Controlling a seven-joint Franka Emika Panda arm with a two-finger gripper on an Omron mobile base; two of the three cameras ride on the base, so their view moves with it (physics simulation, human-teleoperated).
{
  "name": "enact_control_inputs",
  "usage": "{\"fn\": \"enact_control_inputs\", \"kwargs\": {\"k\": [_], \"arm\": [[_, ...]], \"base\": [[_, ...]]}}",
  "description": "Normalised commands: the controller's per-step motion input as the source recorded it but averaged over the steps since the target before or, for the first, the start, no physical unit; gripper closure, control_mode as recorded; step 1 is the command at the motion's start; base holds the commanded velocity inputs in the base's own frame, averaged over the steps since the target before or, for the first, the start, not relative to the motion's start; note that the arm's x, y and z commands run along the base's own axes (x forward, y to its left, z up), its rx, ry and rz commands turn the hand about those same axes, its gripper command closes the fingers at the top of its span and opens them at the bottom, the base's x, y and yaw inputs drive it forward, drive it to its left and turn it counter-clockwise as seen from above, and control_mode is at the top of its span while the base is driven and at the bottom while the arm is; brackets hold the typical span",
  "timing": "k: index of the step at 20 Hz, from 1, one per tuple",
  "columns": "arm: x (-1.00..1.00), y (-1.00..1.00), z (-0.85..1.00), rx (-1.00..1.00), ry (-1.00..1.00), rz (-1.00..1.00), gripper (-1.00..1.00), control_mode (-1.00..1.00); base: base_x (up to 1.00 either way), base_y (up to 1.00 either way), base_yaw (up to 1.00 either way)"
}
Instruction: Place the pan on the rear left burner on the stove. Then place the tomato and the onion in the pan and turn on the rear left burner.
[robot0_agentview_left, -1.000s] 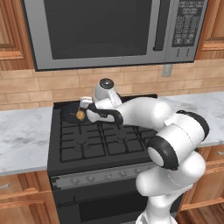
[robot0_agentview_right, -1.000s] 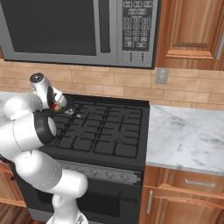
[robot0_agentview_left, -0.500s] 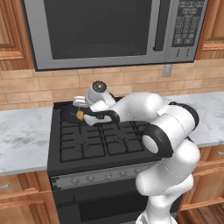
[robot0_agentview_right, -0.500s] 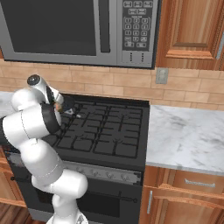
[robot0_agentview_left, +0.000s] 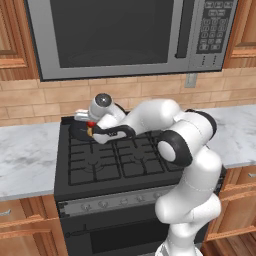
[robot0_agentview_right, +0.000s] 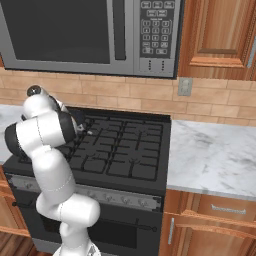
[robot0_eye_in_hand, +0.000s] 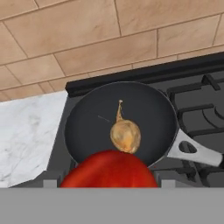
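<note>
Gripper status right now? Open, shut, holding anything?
Tool: closed on the tomato, held above the near edge of the pan; the onion already lies in the pan.

Black pan (robot0_eye_in_hand: 87, 118), tan onion (robot0_eye_in_hand: 125, 135), bright-red tomato (robot0_eye_in_hand: 109, 170).

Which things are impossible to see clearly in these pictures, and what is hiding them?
- Tomato's lower part: hand view, hidden by the gripper body.
- Rear left burner: hand view, under the pan.
- Onion: right base view, behind the arm.
- Knob positions: base views, too small.
</note>
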Motion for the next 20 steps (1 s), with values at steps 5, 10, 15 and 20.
{"fn": "enact_control_inputs", "kwargs": {"k": [5,10,15,20], "arm": [[0.19,0.27,0.00,0.00,0.00,0.00,1.00,-1.00],[0.18,0.21,-0.09,0.00,0.01,0.00,1.00,-1.00],[0.13,0.14,-0.17,0.00,0.06,0.00,1.00,-1.00],[0.05,0.00,-0.19,0.00,0.09,-0.01,1.00,-1.00]], "base": [[0.00,0.00,0.00],[0.00,0.00,0.00],[0.00,0.00,0.00],[0.00,0.00,0.00]]}}
